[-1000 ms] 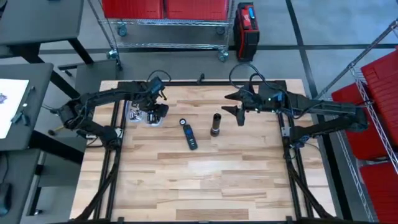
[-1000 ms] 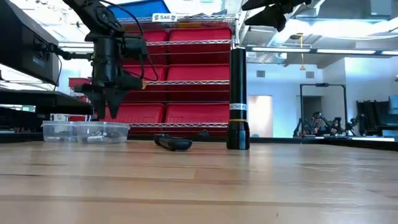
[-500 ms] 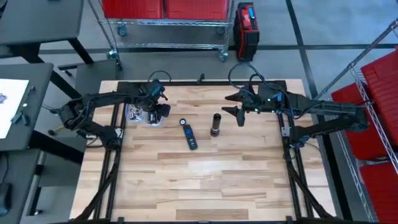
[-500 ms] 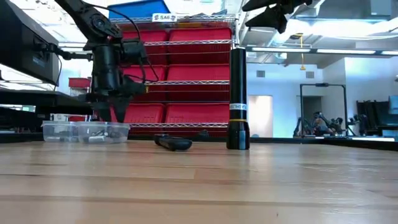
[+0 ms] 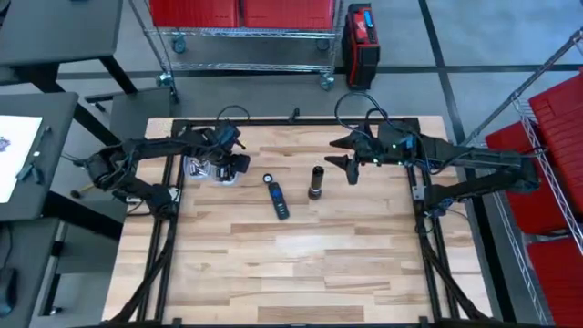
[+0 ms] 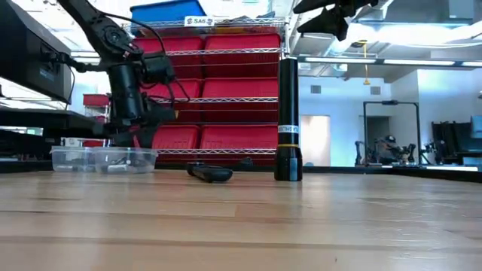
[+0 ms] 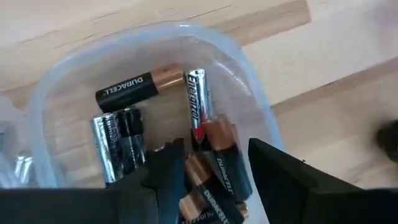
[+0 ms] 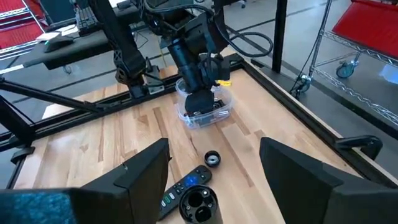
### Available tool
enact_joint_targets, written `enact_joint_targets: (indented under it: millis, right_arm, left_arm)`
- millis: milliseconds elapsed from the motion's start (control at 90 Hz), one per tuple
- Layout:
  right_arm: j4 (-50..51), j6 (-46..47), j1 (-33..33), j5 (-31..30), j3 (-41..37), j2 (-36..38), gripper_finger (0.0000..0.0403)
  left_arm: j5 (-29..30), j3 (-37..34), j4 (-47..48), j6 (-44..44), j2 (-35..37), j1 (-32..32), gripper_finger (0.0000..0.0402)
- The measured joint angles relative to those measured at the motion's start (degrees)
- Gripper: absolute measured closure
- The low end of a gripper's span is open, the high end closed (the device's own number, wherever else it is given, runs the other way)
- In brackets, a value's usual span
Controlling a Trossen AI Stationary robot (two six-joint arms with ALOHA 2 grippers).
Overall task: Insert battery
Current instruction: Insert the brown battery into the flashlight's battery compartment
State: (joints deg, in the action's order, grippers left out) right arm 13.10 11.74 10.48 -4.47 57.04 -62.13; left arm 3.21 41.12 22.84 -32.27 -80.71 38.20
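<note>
Left hand [image 7: 208, 171] spread inside clear plastic tub [image 7: 261, 118] over copper-black batteries [image 7: 214, 163], far left; right hand [image 5: 349, 157] spread, hovering far right

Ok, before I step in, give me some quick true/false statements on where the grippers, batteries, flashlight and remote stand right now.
1. The left gripper is down in the clear container, open around batteries. True.
2. The flashlight lies flat on the table. False: it stands upright.
3. The right gripper holds a battery. False: it hangs open and empty above the table, near the flashlight.
4. The remote lies on the table between the container and the flashlight. True.
5. The small round cap is screwed onto the flashlight. False: it lies loose on the table beside the remote.
</note>
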Motion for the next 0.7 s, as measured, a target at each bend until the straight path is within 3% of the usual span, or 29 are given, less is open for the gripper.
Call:
enact_joint_targets:
  millis: [300, 589, 700]
  right_arm:
    - [0.0, 0.0, 0.0, 0.0, 0.0, 0.0, 0.0165]
    - [0.0, -0.1, 0.0, 0.0, 0.0, 0.0, 0.0165]
    - [0.0, -0.1, 0.0, 0.0, 0.0, 0.0, 0.0165]
  left_arm:
    - [0.1, -2.6, -2.3, -1.0, 0.0, 0.0, 0.0254]
    - [0.3, -2.6, -3.0, 0.4, 0.1, 0.0, 0.0371]
    - [0.3, -2.5, -3.0, 1.0, 0.3, 0.0, 0.0376]
